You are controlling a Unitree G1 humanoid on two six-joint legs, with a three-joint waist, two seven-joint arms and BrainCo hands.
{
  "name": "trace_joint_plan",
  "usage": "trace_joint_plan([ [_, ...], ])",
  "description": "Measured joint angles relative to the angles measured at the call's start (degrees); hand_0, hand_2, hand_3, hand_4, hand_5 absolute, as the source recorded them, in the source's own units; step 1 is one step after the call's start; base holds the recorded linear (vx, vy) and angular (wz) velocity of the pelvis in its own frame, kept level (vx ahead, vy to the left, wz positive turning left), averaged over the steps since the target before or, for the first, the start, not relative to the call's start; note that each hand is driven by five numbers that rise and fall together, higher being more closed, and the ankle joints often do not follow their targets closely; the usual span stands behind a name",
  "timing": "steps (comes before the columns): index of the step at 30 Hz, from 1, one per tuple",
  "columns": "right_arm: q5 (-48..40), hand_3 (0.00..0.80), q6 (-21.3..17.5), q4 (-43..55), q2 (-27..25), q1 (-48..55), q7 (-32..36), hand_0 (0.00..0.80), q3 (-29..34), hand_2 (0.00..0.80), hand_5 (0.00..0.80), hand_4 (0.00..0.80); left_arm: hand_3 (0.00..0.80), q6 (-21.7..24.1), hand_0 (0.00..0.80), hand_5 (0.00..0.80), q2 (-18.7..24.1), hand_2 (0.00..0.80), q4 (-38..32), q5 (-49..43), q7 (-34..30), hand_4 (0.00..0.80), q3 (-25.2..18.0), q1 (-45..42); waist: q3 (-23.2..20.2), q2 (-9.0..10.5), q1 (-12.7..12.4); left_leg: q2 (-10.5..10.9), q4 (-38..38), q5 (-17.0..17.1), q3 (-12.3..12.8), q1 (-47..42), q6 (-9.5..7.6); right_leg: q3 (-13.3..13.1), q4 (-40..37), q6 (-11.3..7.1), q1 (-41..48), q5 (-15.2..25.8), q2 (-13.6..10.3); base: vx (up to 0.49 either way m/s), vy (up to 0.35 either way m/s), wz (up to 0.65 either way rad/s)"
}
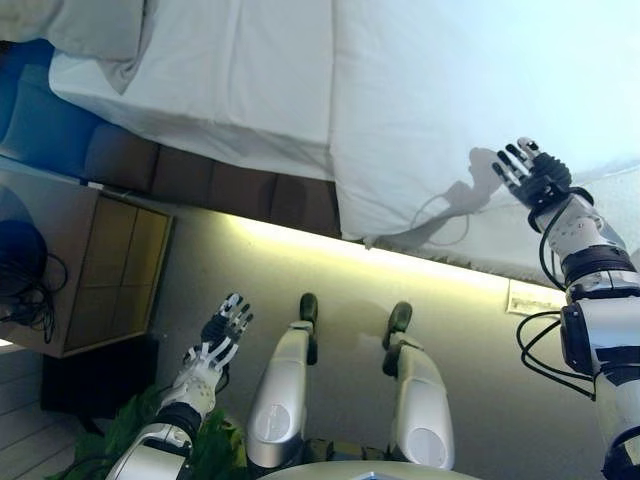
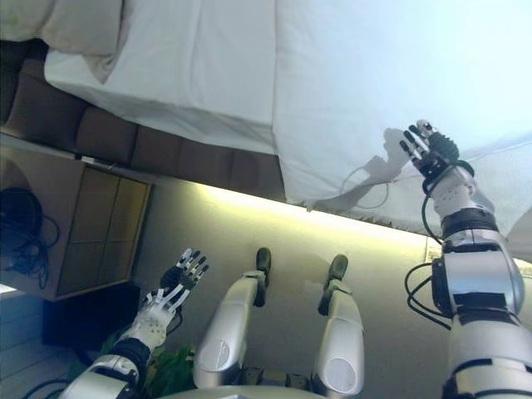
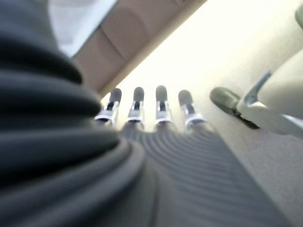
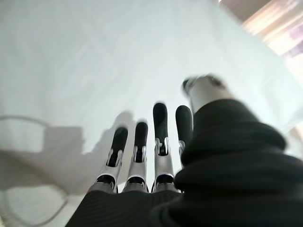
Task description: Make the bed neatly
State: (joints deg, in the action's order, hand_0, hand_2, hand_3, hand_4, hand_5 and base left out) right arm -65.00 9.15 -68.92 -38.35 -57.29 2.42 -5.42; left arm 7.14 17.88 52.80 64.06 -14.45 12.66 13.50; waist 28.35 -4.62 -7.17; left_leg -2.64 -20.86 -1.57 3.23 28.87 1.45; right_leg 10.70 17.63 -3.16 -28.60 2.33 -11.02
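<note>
Duvet (image 1: 450,110) hangs over the bed's near edge; right hand (image 1: 535,178) reaches for it, fingers straight, nothing grasped; left hand (image 1: 222,335) idles released; grasping comes next

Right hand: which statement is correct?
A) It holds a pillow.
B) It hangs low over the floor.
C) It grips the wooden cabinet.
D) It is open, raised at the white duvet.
D: the right hand has straight fingers, raised against the white duvet, holding nothing.
</note>
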Motion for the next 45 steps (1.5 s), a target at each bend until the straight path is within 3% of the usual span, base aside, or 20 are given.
trace_joint_plan([
  [11, -1.0, 0.000, -1.4, 0.0, 0.4, -0.6, -3.7, 0.000, 0.0, 0.000, 0.000, 0.000, 0.000, 2.8, 0.000, 0.000, -0.1, 0.000, -4.0, 2.6, 0.1, 0.000, 3.5, -0.2, 1.2, -1.49, -0.2, 0.5, -1.1, 1.6, -0.2, 13.6, 0.07, -1.0, 4.0, 0.49, -15.1, 0.2, -0.5, 0.008, 0.002, 0.03],
  [24, -1.0, 0.000, -3.3, 0.0, -1.9, -6.1, -4.4, 0.000, -0.1, 0.000, 0.000, 0.000, 0.000, 4.5, 0.000, 0.000, 0.1, 0.000, -10.8, 7.0, -0.8, 0.000, 4.5, -0.4, 1.4, -2.05, -1.8, 1.0, -6.2, 1.1, -0.9, 20.9, 0.65, -2.0, 12.4, 1.64, -23.9, -2.8, -1.7, -0.001, -0.002, 0.03],
  [30, -1.0, 0.000, -1.3, -0.3, -3.0, -6.5, -5.5, 0.000, -0.1, 0.000, 0.000, 0.000, 0.000, 4.5, 0.000, 0.000, 1.3, 0.000, -10.7, 7.1, -1.0, 0.000, 4.2, -1.1, 1.3, -2.09, -1.7, 0.7, -16.7, -2.9, -1.9, 25.9, 0.36, -2.8, 21.3, 1.91, -28.1, -6.3, -2.4, -0.024, 0.003, 0.02],
  [37, -2.1, 0.000, 1.7, -2.5, -3.0, -4.7, -5.2, 0.000, 0.1, 0.000, 0.000, 0.000, 0.000, 3.4, 0.000, 0.000, 1.4, 0.000, -10.9, 7.0, -1.4, 0.000, 4.0, -1.0, 1.3, -2.13, -1.3, 1.1, -33.1, -9.7, -3.4, 32.9, 0.27, -5.6, 35.1, 1.52, -34.7, -10.7, -2.6, -0.006, 0.005, -0.12],
  [45, -2.7, 0.000, 2.9, -3.5, -2.5, 1.2, -1.9, 0.000, 0.3, 0.000, 0.000, 0.000, 0.000, 3.3, 0.000, 0.000, 1.4, 0.000, -10.0, 7.0, -1.4, 0.000, 3.9, -1.1, 1.3, -2.12, 0.1, 1.0, -40.2, -11.8, -3.5, 35.9, -0.20, -7.1, 41.4, 1.18, -37.6, -12.1, -3.1, 0.011, 0.003, -0.02],
])
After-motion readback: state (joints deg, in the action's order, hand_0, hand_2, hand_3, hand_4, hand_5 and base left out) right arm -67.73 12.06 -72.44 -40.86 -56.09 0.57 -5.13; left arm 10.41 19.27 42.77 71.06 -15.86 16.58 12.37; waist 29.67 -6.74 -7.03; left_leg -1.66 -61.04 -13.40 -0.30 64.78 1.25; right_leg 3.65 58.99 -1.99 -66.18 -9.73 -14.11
